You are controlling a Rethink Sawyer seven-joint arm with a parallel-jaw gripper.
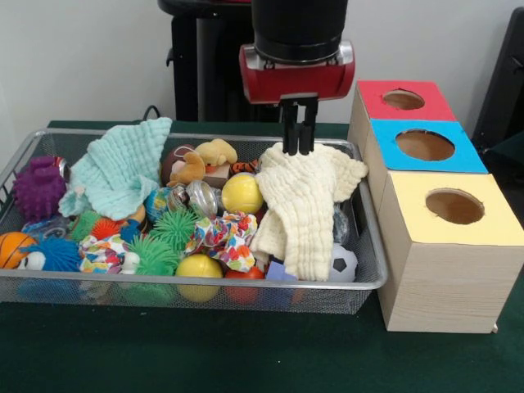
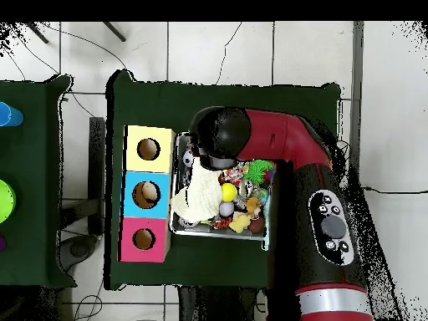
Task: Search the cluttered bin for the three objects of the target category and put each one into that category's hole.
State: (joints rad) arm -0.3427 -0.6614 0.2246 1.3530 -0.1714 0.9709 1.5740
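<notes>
Two knotted fabric bundles show in the front view: one (image 1: 223,239) near the tray's middle front, just beside the cream cloth (image 1: 307,209), and another (image 1: 102,254) toward the front left among spiky balls; a third cannot be made out, and much of the bin's floor lies hidden under the cloths. The gripper (image 1: 298,149) comes down from twelve o'clock with its two black fingers close together, empty above the cream cloth, which lies in folds and covers the bin's right part, partly hiding a small soccer ball (image 1: 344,264) at its lower right. A mint cloth (image 1: 119,168) drapes over the left rear corner. The bin (image 1: 24,282), a silver wire-mesh tray, stands on the green table (image 1: 205,352), with bare table at six o'clock in front of it. At three o'clock from the bin the three boxes stand in a row touching one another; the yellow-topped box (image 1: 450,262) is nearest the camera, and its hole (image 1: 454,206) is open and unobstructed. From overhead the red arm (image 2: 284,142) covers much of the tray, and the toys beneath it cannot be told apart. No writing can be read anywhere.
</notes>
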